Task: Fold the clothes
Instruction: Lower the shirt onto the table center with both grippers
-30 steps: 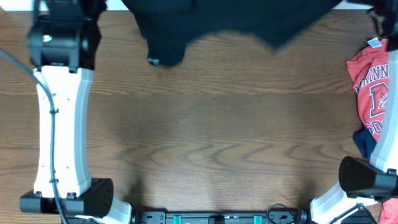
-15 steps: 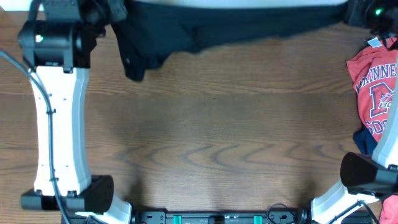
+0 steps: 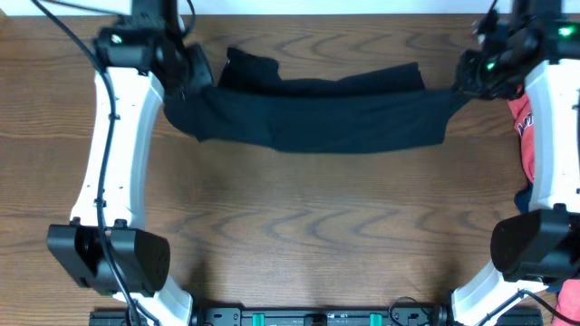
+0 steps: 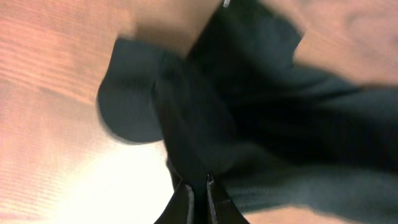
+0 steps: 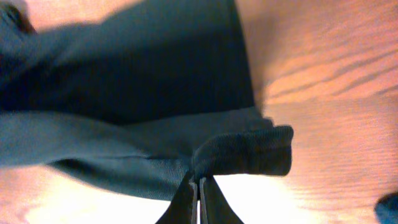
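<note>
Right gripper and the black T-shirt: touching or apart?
Touching. The right wrist view shows the right gripper shut, with a bunched edge of the black T-shirt pinched between its tips.

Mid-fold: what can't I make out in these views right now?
Overhead: red T-shirt with white lettering mostly behind the right arm; lettering unreadable.
Left wrist: motion-blurred; which part of the limp black T-shirt the left tool pinches is unclear.
Right wrist: right tool fingertips buried in fabric.

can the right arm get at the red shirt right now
Probably not yet: the right gripper is shut on the black T-shirt. The red T-shirt lies just beside it, nothing between, so after letting go, likely yes.
</note>
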`<action>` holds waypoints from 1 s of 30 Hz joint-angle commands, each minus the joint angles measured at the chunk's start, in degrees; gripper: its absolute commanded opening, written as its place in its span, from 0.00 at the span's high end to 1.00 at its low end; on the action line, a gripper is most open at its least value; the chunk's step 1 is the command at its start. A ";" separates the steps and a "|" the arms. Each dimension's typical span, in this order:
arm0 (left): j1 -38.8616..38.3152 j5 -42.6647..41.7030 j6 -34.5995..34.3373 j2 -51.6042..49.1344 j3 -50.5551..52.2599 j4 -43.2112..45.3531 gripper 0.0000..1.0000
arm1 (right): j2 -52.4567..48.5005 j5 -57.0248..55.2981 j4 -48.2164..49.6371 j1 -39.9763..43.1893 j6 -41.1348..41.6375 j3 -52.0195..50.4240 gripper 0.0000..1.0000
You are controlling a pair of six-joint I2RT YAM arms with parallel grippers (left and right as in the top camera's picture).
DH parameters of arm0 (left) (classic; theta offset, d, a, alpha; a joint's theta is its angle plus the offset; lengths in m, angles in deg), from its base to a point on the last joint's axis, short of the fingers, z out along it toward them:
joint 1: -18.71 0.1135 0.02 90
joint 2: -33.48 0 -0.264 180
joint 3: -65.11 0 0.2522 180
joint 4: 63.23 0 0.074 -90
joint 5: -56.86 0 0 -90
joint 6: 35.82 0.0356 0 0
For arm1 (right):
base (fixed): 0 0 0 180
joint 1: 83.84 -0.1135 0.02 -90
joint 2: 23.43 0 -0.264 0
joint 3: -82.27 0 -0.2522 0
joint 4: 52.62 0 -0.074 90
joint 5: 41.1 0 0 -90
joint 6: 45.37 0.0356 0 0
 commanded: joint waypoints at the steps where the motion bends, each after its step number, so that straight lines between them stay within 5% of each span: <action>1: -0.74 1.97 -0.11 6.86 9.27 3.23 0.94 | -0.59 -0.55 1.20 -1.57 -1.07 -4.28 0.98; 11: -0.81 4.50 -1.84 26.84 36.59 9.86 0.94 | 0.39 1.36 8.15 -1.95 0.72 -18.29 0.98; 22: -0.83 4.94 -3.37 38.56 39.67 1.75 0.94 | 6.86 1.07 12.11 -1.88 4.74 -26.18 0.99; 30: -0.83 3.45 -3.78 36.83 44.63 0.48 0.94 | 12.52 1.18 11.58 -1.95 5.64 -32.59 0.98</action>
